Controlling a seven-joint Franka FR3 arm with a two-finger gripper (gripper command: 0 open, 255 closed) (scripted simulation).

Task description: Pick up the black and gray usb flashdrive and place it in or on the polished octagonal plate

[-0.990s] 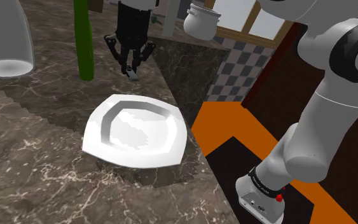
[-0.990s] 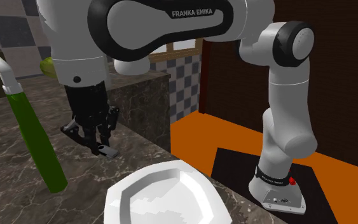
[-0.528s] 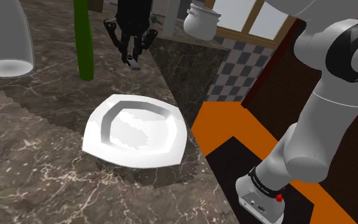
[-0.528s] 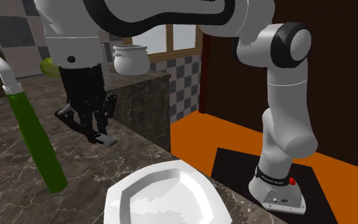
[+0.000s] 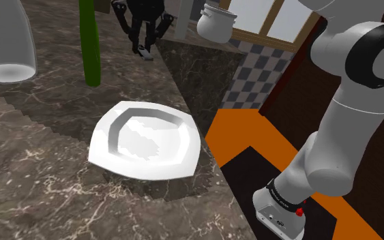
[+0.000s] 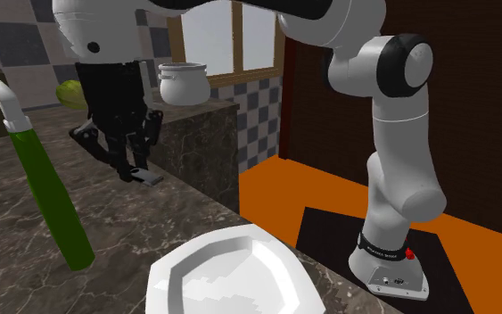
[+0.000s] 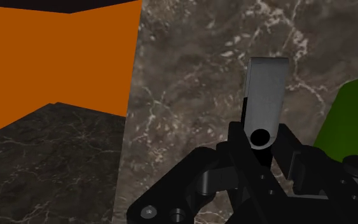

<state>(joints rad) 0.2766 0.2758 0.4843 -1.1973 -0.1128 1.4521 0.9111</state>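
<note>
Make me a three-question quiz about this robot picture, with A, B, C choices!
1. Where is the flash drive? A on the plate; B held by the gripper; C in a drawer.
2. What colour is the plate? A white; B red; C blue.
3. The plate is: A empty; B holding food; C upside down.
Answers: 1 B, the black fingers clasp it; 2 A, it is drawn plain white; 3 A, nothing lies in its hollow.

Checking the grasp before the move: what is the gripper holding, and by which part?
The flashdrive, clasped at its black end; its grey end sticks out.
</note>
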